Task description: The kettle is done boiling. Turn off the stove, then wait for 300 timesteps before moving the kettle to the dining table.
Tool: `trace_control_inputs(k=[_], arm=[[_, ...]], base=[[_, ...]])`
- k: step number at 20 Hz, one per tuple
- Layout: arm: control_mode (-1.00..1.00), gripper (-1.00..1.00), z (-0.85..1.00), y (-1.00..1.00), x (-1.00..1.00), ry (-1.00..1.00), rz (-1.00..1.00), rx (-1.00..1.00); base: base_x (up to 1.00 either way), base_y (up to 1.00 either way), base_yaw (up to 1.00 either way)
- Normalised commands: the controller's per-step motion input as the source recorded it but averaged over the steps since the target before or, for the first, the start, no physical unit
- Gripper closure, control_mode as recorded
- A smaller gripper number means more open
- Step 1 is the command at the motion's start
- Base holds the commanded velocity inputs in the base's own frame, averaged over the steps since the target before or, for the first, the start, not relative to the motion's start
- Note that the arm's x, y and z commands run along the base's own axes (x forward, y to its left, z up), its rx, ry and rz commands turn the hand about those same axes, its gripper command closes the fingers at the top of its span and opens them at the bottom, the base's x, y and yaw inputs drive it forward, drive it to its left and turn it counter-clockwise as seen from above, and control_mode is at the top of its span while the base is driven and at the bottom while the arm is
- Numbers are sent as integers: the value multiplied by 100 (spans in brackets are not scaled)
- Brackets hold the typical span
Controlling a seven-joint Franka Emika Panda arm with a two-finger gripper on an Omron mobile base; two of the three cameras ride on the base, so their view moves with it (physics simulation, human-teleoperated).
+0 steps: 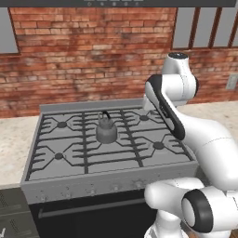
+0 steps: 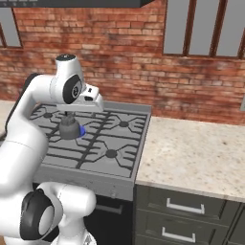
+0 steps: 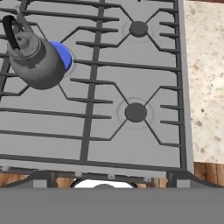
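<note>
**Kettle sits on a lit centre burner while the arm hangs above the range**

The kettle (image 1: pixel 106 130) stands upright on the black grates near the middle of the stove (image 1: pixel 51 183), its thin dark handle arching over a narrow top. From the camera on the hand, a bright blue glow (image 3: pixel 62 55) shows just beside the kettle's base, peeking out from under its rounded grey body on the side facing the nearer right-hand burner (image 3: pixel 135 112). That burner and the one behind it sit bare, well apart from the kettle.

The white arm rises from the front of the range and bends over it, its hand held up above the cooktop, looking down on the right half of the grates. The gripper (image 3: pixel 103 186) touches nothing; its finger tips (image 3: pixel 43 178) stand at the two sides of the bottom of that downward view, spread wide apart with nothing between them.

A row of small knobs (image 1: pixel 90 189) runs along the stove's front edge, above the dark oven door. To the right of the range lies a beige speckled counter (image 2: pixel 201 158) over dark drawer cabinets (image 2: pixel 184 210), and a red brick wall (image 1: pixel 93 56) stands behind everything. From the right-hand base camera the kettle is partly hidden behind the arm's wrist, with the blue glow just visible at its side.
</note>
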Motion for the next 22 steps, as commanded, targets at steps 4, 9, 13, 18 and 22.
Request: trace_control_inputs(k=[4,9,13,18,22], arm=[[100,-100,0,0,0,0,0,0],[-100,-100,0,1,0,0,0,0],[-100,-100,1,37,-4,-5,0,-5],[-100,-100,4,51,-16,-9,0,-11],[-100,-100,1,50,-17,-7,0,-10]], base=[[0,-25,4],[0,0,0],[0,0,0],[0,0,0],[0,0,0]])
